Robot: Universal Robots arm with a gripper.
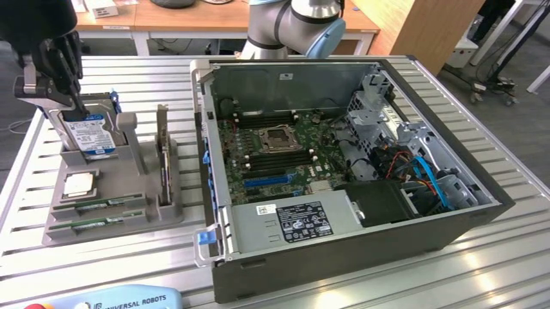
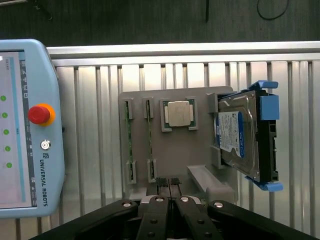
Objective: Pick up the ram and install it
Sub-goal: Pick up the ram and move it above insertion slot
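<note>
Claw pinched shut, empty, above the gray holder. In it: ram, two sticks lying in slots; a silver chip; a blue-labelled hard drive standing. To the exterior view's right, the open computer case, motherboard inside. Pendant reads UNIVERSAL ROBOTS.
</note>
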